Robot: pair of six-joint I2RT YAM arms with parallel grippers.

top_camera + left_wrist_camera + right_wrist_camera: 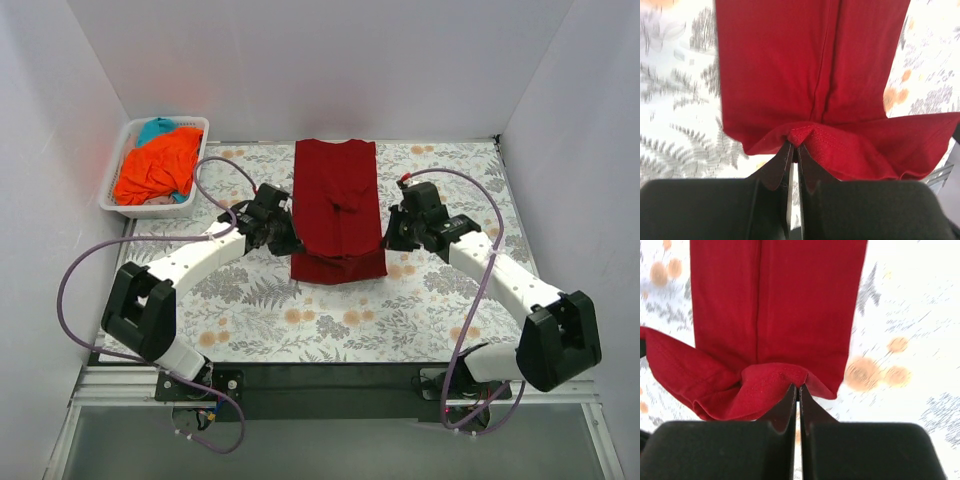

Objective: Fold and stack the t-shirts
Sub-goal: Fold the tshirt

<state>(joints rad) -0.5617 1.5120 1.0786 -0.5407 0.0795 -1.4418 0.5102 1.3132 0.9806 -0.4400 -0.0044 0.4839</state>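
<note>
The dark red t-shirt [336, 200] lies as a long folded strip at the table's middle, its near end lifted. My left gripper [287, 240] is shut on the shirt's near left corner [799, 134]. My right gripper [390, 238] is shut on the near right corner [790, 377]. Both hold the hem a little above the cloth, and the lifted end sags between them [880, 150]. The bright orange t-shirt [155, 168] and the teal t-shirt [155, 128] lie bunched in the basket at the back left.
The white slotted basket [117, 171] stands at the back left by the left wall. The floral tablecloth [420, 300] covers the table. White walls close in the back and both sides. Purple cables loop beside each arm.
</note>
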